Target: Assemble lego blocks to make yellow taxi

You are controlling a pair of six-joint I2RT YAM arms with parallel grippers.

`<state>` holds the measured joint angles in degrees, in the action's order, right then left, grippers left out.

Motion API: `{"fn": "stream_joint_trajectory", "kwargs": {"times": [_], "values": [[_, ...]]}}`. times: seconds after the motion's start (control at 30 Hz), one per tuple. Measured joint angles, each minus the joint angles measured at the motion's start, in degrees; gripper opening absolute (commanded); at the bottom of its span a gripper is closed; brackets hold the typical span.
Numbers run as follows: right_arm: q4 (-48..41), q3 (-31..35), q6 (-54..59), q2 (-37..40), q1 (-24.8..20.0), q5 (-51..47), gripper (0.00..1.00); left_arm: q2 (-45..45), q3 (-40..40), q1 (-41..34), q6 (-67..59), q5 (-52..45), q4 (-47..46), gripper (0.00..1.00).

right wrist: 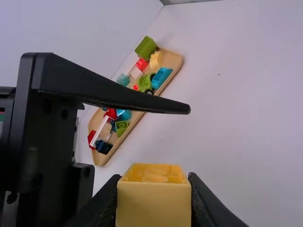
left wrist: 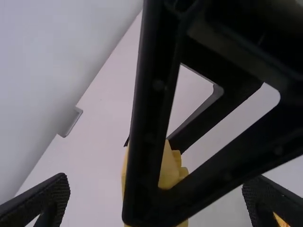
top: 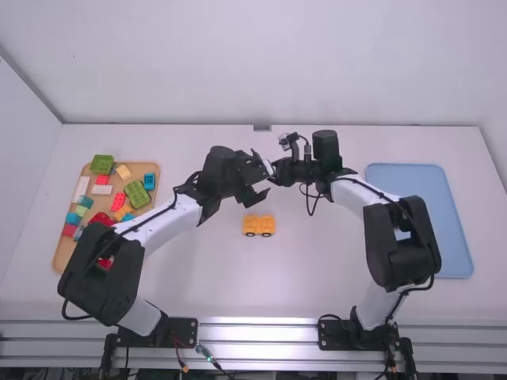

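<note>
While my right pincer [right wrist: 154,177] grips a yellow block [right wrist: 154,208], one finger on either flank, my left pincer [left wrist: 156,182] stands spread wide; the block lies ahead of that left opening, on the right arm's side, with no touch from the left fingers that I can make out; its own long axis I can't settle.

Outward from there, the yellow car body [top: 259,226] rests upright on the table [top: 214,277], nearer my bases than either pincer; its long axis runs side to side, and the left pincer looks slightly the nearer; the tray [top: 59,257] of loose blocks lies well off to my left.

As I judge it, the turn is a handover; the left must come in squarely from its own side, clear of the right fingers, or they'll knock.
</note>
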<state>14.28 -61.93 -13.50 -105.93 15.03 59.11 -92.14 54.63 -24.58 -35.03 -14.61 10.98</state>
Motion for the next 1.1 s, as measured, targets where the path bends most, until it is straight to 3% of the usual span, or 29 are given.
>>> {"fn": "stream_joint_trajectory", "kwargs": {"times": [0.1, 0.23, 0.4, 0.67, 0.83, 1.0, 1.1], "values": [[0.00, 0.00, 0.48, 0.02, -0.31, -0.63, 0.24, 0.00, 0.00, 0.00, 2.58, 1.46, -0.92, 0.99], [-0.20, 0.00, 2.05, 0.00, -1.62, -0.92, 0.24, 0.00, 0.72, 0.55, 4.02, 0.44, -9.53, 0.99], [-1.99, 0.00, 6.56, 0.02, -3.19, -1.01, 0.24, 0.00, 7.19, 4.63, 3.69, -9.75, -21.24, 0.99], [-4.72, -0.22, 14.08, 0.02, -3.80, -1.01, 0.23, 0.24, 11.54, 13.75, 2.62, -25.88, -23.85, 0.99], [-19.96, -4.76, 25.20, 0.00, -3.78, -0.76, 0.18, 0.24, 11.54, 16.61, 2.16, -35.04, -23.87, 0.99], [-39.12, -14.49, 42.77, 0.00, -2.23, -0.28, 0.13, -0.11, 11.54, 16.85, 1.51, -40.70, -23.85, 0.99], [-45.18, -17.77, 50.16, 0.00, -1.03, -0.13, 0.12, -0.87, 11.52, 16.81, 0.81, -42.93, -23.98, 0.99]]}}
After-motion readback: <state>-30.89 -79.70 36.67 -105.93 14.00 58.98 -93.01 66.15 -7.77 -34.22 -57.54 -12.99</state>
